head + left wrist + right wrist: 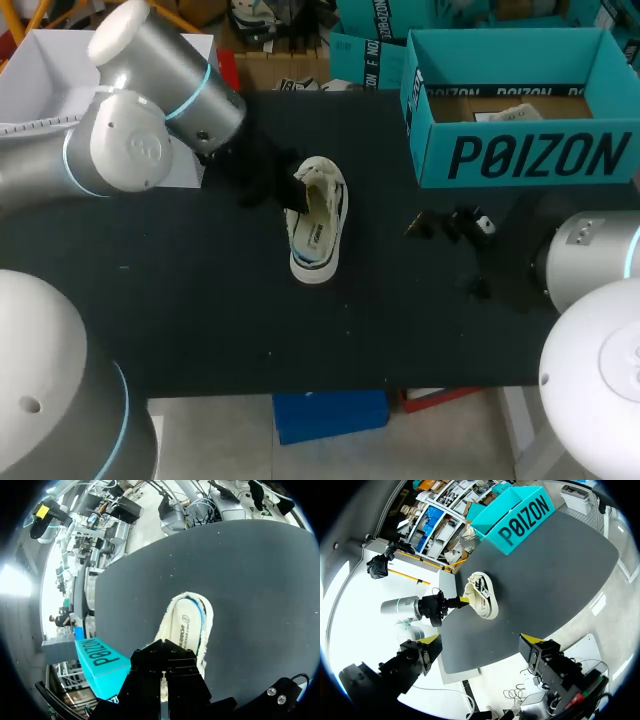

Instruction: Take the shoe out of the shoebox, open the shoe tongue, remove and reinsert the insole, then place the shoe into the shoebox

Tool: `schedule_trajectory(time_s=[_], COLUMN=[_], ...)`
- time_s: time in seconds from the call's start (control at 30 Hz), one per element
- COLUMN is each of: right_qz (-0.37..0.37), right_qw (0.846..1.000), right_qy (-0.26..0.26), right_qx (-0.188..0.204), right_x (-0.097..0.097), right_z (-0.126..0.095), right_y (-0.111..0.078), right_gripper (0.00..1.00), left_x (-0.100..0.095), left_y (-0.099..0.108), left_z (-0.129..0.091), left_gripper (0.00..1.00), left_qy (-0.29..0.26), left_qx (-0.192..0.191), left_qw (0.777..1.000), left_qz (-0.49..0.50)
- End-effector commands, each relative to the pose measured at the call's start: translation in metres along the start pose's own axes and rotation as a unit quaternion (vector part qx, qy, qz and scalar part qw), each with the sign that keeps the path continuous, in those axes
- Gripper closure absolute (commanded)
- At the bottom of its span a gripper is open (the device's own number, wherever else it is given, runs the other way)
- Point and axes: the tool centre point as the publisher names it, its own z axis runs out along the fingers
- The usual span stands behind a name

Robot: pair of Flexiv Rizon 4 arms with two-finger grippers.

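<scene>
A cream low shoe (317, 222) lies on the dark table, heel toward the front edge, its insole (186, 622) showing. My left gripper (296, 194) is at the lace end of the shoe, shut on the tongue; its black body (164, 675) hides the fingertips in the left wrist view. Seen from the right wrist, one yellow tip of the left gripper (463, 600) touches the shoe (482, 597). The teal shoebox (520, 160) stands open at the back right. My right gripper (482, 640) hangs open to the right of the shoe, holding nothing (450, 250).
White paper (505, 112) lies inside the shoebox (525, 515). The dark tabletop (200, 310) stretches bare around and in front of the shoe. The shoebox (100, 655) stands off to one side of the left gripper.
</scene>
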Motion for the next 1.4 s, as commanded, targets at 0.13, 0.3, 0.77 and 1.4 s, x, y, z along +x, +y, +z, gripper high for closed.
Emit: schedule_trajectory(time_s=[0.13,0.3,0.77,1.4], right_qz=[0.046,0.046,0.046,0.046], right_qw=[0.998,0.998,0.998,0.998], right_qy=[0.006,0.006,0.006,0.006], right_qx=[-0.030,-0.030,-0.030,-0.030], right_x=[-0.010,-0.010,-0.010,-0.010], right_z=[-0.024,-0.024,-0.024,-0.024], right_y=[-0.008,-0.008,-0.008,-0.008], right_gripper=[0.00,0.00,0.00,0.00], left_x=[0.010,0.019,0.036,0.042], left_y=[-0.013,-0.027,-0.036,-0.026], left_z=[-0.002,0.003,0.015,0.049], left_gripper=[1.00,1.00,1.00,1.00], left_qy=[0.066,0.081,0.110,0.129], left_qx=[0.026,0.041,0.051,0.067], left_qw=[0.997,0.996,0.993,0.989], left_qz=[-0.007,-0.018,-0.015,-0.003])
